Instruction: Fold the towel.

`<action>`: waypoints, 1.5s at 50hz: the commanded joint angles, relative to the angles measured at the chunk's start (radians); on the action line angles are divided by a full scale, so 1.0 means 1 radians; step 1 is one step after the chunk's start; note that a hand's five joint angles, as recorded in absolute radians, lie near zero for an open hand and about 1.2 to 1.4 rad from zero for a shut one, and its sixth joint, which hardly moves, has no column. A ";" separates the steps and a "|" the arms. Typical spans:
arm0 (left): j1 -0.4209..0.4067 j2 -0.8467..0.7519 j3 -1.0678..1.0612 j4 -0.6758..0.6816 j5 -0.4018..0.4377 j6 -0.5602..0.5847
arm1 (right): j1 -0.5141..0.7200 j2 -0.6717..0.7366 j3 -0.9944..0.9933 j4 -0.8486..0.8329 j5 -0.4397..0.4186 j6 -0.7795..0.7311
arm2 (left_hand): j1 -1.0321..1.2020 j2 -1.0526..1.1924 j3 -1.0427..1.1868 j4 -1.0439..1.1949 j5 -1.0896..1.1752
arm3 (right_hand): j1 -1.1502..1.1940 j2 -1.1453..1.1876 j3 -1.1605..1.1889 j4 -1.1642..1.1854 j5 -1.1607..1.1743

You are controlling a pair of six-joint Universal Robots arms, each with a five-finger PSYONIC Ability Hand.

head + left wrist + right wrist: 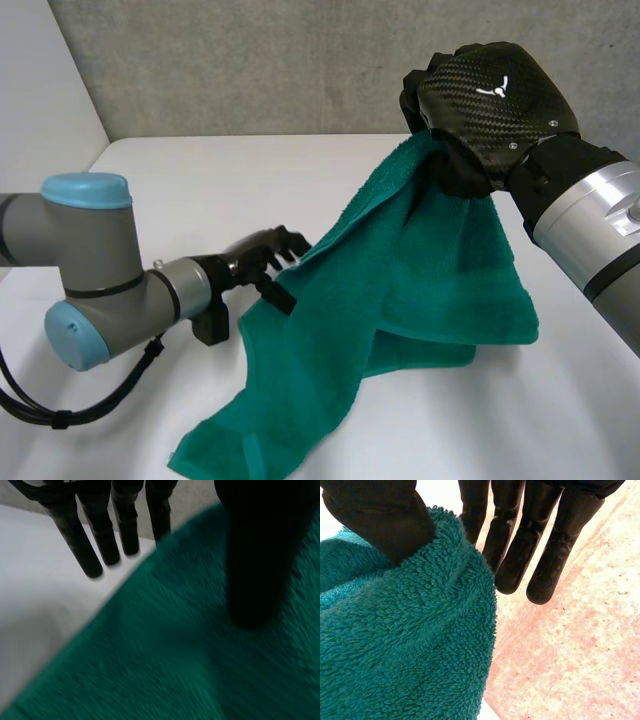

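Risks, near first: the towel is trailing its low corner on the counter at 7 o'clock, so any lift or swing is likely dragging that corner sideways and skewing the fold. At 9 o'clock the left hand is sitting at the towel's side edge, fingers straight, thumb lying on the pile. It's looking unclamped, though that's hard to confirm from this angle. A pull from there is probably letting the edge slide out. At 1 o'clock the right hand is carrying the hanging weight, thumb pinching a bunched top edge against its fingers. Small bite, so it's risking a drop.

Towel: teal terry with thick loops, hanging in a twisted drape from the raised hand down to the counter. One flap is doubling over at 4 o'clock, and nothing is lying flat.
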 commanded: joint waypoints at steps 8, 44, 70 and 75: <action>-0.017 -0.006 0.148 0.195 -0.361 0.075 | -0.023 0.147 -0.121 -0.006 0.029 -0.003 | 1.030 1.032 1.048 1.043 1.042 | 0.417 0.217 0.215 0.204 0.240; 0.024 0.253 -0.324 0.532 -0.446 0.275 | -0.057 0.601 -0.348 0.306 0.118 -0.003 | 1.030 1.032 1.048 1.043 1.042 | 0.417 0.217 0.215 0.204 0.240; 0.076 0.309 -0.338 0.530 -0.452 0.307 | -0.059 0.497 0.068 0.044 0.306 0.502 | 1.030 1.032 1.048 1.043 1.042 | -0.651 -0.851 -0.852 -0.863 -0.828; 0.075 0.306 -0.338 0.530 -0.452 0.310 | -0.042 0.528 0.080 0.014 0.313 0.502 | 1.030 1.032 1.048 1.043 1.042 | -0.502 -0.702 -0.704 -0.715 -0.679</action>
